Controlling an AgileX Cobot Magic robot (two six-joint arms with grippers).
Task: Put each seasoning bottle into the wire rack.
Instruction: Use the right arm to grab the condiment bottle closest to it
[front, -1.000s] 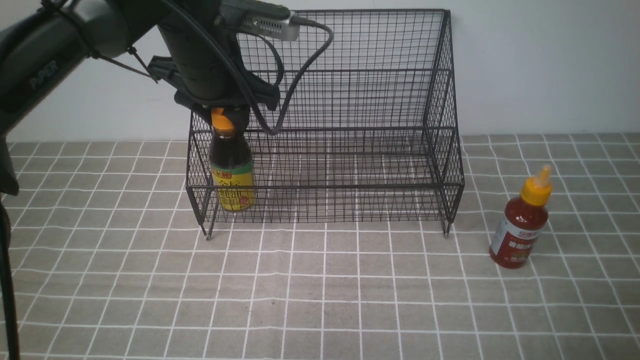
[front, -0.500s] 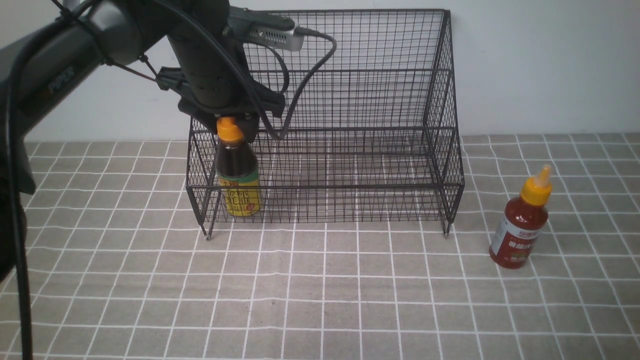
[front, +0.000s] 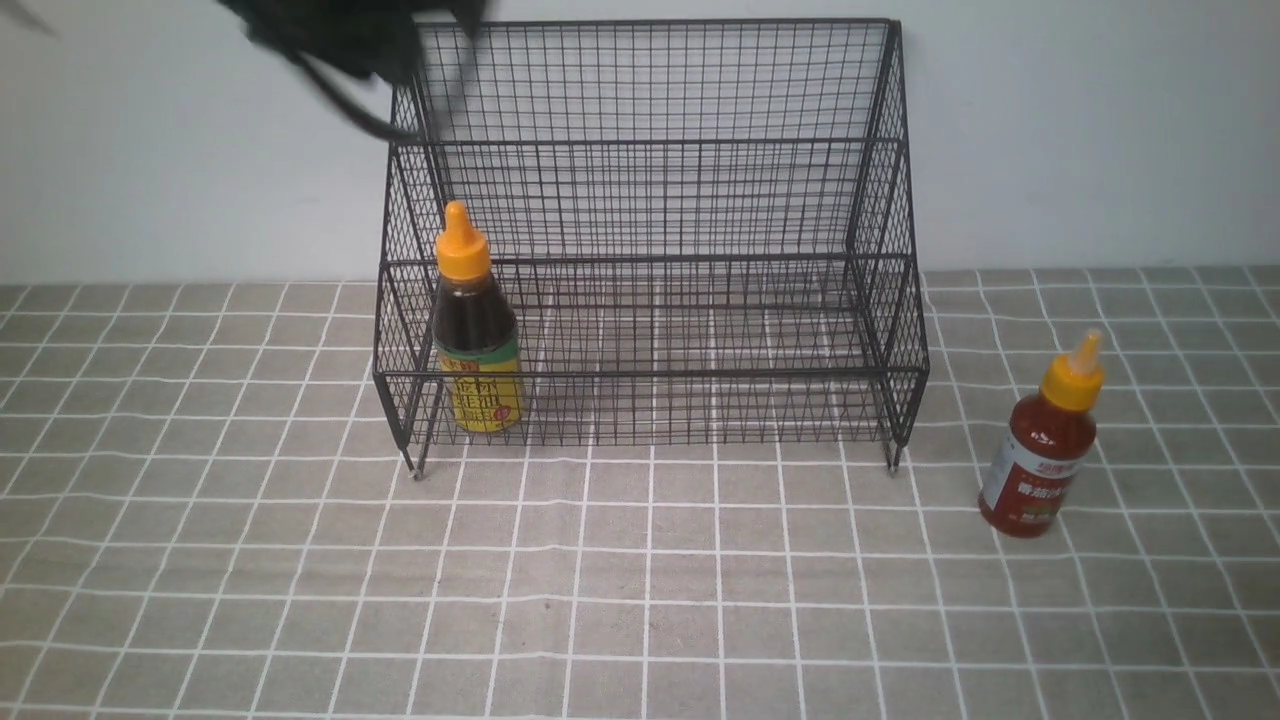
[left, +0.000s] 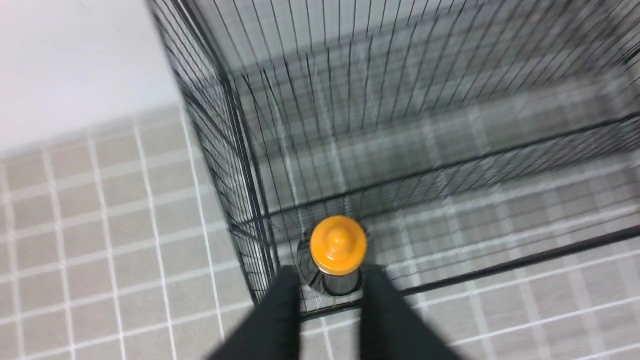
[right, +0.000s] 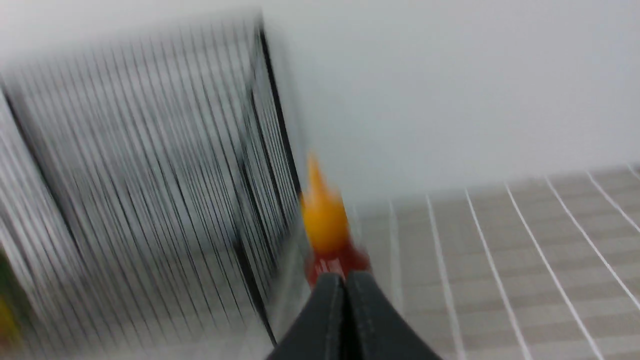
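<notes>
Fingers (left: 280, 315) of your left hand (left: 331, 280) stand apart with a clear gap between them and grasp nothing: the hand is released. In its wrist view the orange cap of the brown sauce bottle (left: 338, 245) shows through that gap, beyond the tips and apart from them, though the picture is smeared. In the front view you get only a dark blur of the left arm (front: 340, 40) at the top edge, over the left rear corner of the wire rack (front: 650, 372) and well above the bottle

Your right hand (right: 345, 277) is clenched, its two fingers pressed flat together with nothing between them. Its wrist view is heavily blurred. The red sauce bottle (right: 325, 220) sits well beyond the tips, and they do not touch it

From the front you see the brown sauce bottle standing upright inside the rack, on the lower front tier, close against the left side wall, its yellow-green label behind the front mesh. The red sauce bottle stands on its base on the checked cloth of the counter (front: 640, 600), outside the rack, off its right side and a little forward of its right front foot. The rack's right side wall lies between that bottle and the tiers, and the rack's tall back stands against the white wall (front: 1100, 130)
</notes>
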